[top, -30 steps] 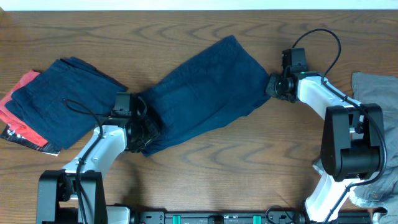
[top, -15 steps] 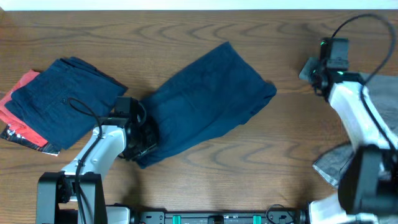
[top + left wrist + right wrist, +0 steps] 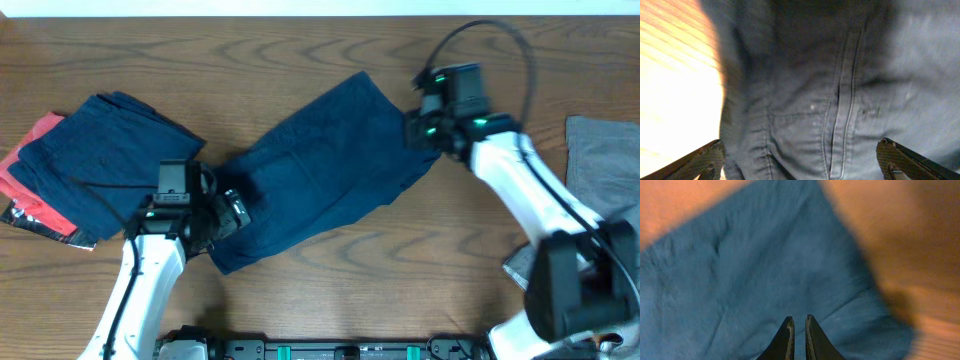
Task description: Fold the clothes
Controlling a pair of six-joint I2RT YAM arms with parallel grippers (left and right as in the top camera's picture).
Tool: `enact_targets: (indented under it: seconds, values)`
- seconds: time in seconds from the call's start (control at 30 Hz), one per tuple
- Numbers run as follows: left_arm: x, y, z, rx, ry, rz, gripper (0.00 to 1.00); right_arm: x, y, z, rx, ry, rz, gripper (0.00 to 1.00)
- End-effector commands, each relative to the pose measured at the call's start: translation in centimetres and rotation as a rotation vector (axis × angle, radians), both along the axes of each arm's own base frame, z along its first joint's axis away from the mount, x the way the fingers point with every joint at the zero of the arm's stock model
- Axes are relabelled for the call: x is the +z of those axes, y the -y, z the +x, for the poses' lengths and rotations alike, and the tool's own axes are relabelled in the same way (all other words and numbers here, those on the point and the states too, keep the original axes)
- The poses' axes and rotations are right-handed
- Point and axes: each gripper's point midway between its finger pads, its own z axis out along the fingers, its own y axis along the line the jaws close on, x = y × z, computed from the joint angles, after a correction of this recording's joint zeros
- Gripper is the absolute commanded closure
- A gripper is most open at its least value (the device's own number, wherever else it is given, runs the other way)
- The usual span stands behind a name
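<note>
Navy trousers: the navy trousers (image 3: 320, 165) lie slantwise across the middle of the wooden table (image 3: 380, 300), lower-left end under the left arm and upper-right end beside the right arm.
Left gripper: the left gripper (image 3: 226, 211) hangs over the lower-left end with its fingers (image 3: 702, 160) spread wide; between them the wrist view shows only a stitched seam, and nothing is held.
Right gripper: the right gripper (image 3: 799, 321) points at the upper-right part of the cloth with its fingers almost pressed together, and no fabric shows in the narrow gap.
Other clothes: a folded navy garment (image 3: 95, 160) rests on a red garment (image 3: 30, 170) at the left, and a grey garment (image 3: 605, 160) lies at the right edge, well apart from the trousers.
Risk, right side: with the fingers this close, the gripper probably pushes the edge into wrinkles instead of pinching it, unless it opens first.
Risk, left side: a wide grip could take both layers and the seam, so the fold may come out thick or crooked.
Risk, both arms: if only one end is lifted, the cloth can drag on the wood and turn, and the fold line is lost.
Change, left: a second ago the left gripper sat half closed on the lower-left end; now it is fully spread and that end lies free.
Change, right: the right arm swung away toward the right side and has come back to the upper-right edge.
Change, cloth: the trousers lie almost as before.
</note>
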Motion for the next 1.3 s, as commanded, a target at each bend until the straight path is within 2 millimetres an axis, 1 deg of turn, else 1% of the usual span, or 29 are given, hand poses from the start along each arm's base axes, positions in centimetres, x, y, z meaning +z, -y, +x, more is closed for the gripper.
enact_targets:
  seconds: [0.0, 0.07, 0.17, 0.27, 0.4, 0.43, 0.57, 0.63, 0.73, 0.87, 0.97, 1.0, 1.07, 1.13, 1.2, 1.23, 1.27]
  values:
    - [0.0, -1.2, 0.2, 0.095, 0.003, 0.014, 0.02, -4.6, -0.6, -1.6, 0.024, -0.125, -0.047, 0.92]
    - [-0.3, -1.4, 0.3, 0.100, -0.002, 0.014, 0.02, -7.4, 1.0, -2.6, -0.062, -0.218, -0.115, 0.96]
    - [-1.0, -1.4, 0.2, 0.099, -0.034, 0.014, 0.02, -9.8, 3.3, -3.9, -0.138, -0.312, -0.204, 0.99]
    - [-2.2, -1.4, -0.1, 0.099, -0.083, 0.014, 0.02, -10.9, 5.6, -5.7, -0.185, -0.390, -0.294, 0.99]
    - [-3.6, -0.8, 0.1, 0.086, -0.123, -0.018, 0.02, -10.9, 9.5, -7.2, -0.317, -0.451, -0.423, 0.99]
    - [-3.8, -0.4, 0.4, 0.072, -0.120, -0.037, 0.02, -10.9, 10.0, -7.4, -0.333, -0.461, -0.437, 0.99]
    - [-4.0, 2.2, 2.2, -0.074, -0.052, -0.162, 0.02, -10.9, 11.0, -7.8, -0.353, -0.483, -0.446, 0.99]
    - [-3.9, 3.4, 3.1, -0.135, -0.012, -0.223, 0.02, -10.8, 11.2, -7.8, -0.362, -0.488, -0.443, 0.99]
    - [-3.9, 4.7, 3.8, -0.198, 0.026, -0.287, 0.02, -10.8, 11.2, -7.8, -0.363, -0.486, -0.442, 0.99]
    - [-4.7, 5.6, 3.8, -0.235, 0.012, -0.308, 0.02, -10.1, 11.2, -7.5, -0.365, -0.465, -0.435, 0.99]
    - [-5.6, 6.1, 3.2, -0.249, -0.025, -0.313, 0.00, -8.7, 11.0, -6.7, -0.373, -0.420, -0.417, 0.99]
    - [-5.8, 6.3, 3.1, -0.255, -0.035, -0.314, 0.05, -8.0, 10.9, -6.3, -0.376, -0.399, -0.407, 0.99]
    - [-6.2, 6.7, 2.8, -0.266, -0.052, -0.315, 0.22, -6.4, 10.4, -5.5, -0.363, -0.356, -0.376, 0.99]
    - [-6.3, 7.0, 2.6, -0.278, -0.057, -0.315, 0.43, -4.4, 9.3, -4.6, -0.309, -0.304, -0.319, 0.99]
    - [-6.3, 7.1, 2.6, -0.283, -0.056, -0.314, 0.67, -2.2, 7.5, -3.8, -0.202, -0.238, -0.240, 0.98]
    - [-6.2, 7.1, 2.6, -0.283, -0.055, -0.314, 0.77, -1.3, 6.6, -3.6, -0.151, -0.212, -0.202, 0.98]
    - [-6.1, 7.1, 2.7, -0.283, -0.051, -0.314, 0.92, 0.0, 5.3, -3.5, -0.082, -0.173, -0.142, 0.99]
